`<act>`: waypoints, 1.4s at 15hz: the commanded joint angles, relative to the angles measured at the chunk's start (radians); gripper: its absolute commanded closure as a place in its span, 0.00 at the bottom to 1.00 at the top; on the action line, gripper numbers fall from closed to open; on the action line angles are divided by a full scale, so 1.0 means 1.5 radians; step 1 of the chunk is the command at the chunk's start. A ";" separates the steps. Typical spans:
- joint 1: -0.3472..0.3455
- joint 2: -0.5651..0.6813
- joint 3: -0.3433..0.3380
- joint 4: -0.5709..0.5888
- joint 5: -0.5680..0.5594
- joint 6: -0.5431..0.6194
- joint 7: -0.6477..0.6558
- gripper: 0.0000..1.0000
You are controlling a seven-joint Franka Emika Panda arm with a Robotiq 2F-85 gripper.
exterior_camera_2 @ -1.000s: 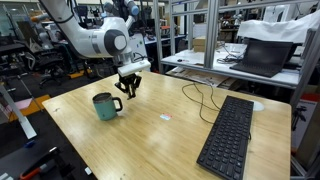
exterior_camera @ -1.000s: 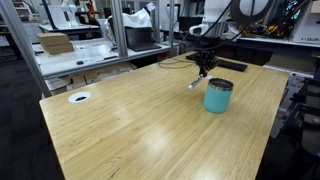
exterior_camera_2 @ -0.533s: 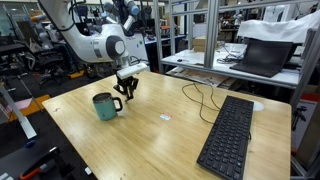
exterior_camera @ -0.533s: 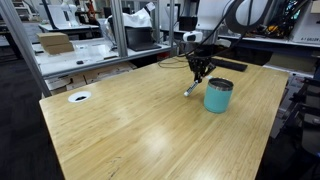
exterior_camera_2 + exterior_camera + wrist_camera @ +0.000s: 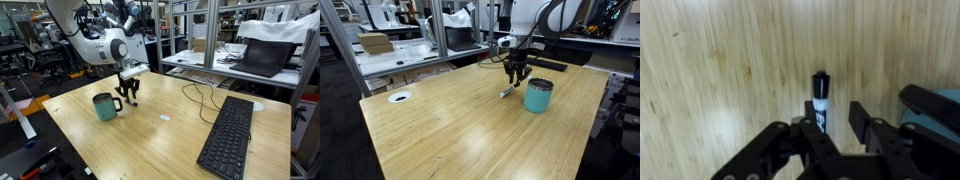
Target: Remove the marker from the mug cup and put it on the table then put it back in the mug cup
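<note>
The wrist view settled what the wider shots could not. The robot's black two-fingered hand [image 5: 840,125] had its fingers parted a little and pinched nothing. The slim whitish marker with a dark end [image 5: 821,100] lay flat on the light wood-grain surface [image 5: 720,70], its near end between the fingertips with a gap on one side. The teal cylindrical tumbler with a dark inside [image 5: 940,105] only clipped that view's right edge.

In an exterior view the hand [image 5: 517,72] hung just above the marker [image 5: 507,91]. The marker lay on the surface [image 5: 450,130] near the upright tumbler [image 5: 538,96], not touching it.

In an exterior view the marker could just be made out below the hand [image 5: 128,92]. That angle showed a long black keyboard [image 5: 228,135], well apart from the tumbler [image 5: 105,106] across the surface [image 5: 150,150].
</note>
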 commanded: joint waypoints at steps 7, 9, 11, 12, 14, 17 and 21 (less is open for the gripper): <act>0.017 -0.034 0.004 0.060 -0.015 -0.198 -0.012 0.00; 0.017 -0.049 0.011 0.068 -0.012 -0.230 -0.025 0.00; 0.016 -0.057 0.017 0.077 -0.010 -0.237 -0.040 0.00; 0.017 -0.057 0.020 0.082 -0.008 -0.236 -0.047 0.00; 0.016 -0.048 0.025 0.093 -0.006 -0.219 -0.061 0.00; 0.010 -0.028 0.034 0.102 0.007 -0.191 -0.075 0.00; 0.013 0.011 0.046 0.122 0.033 -0.170 -0.067 0.00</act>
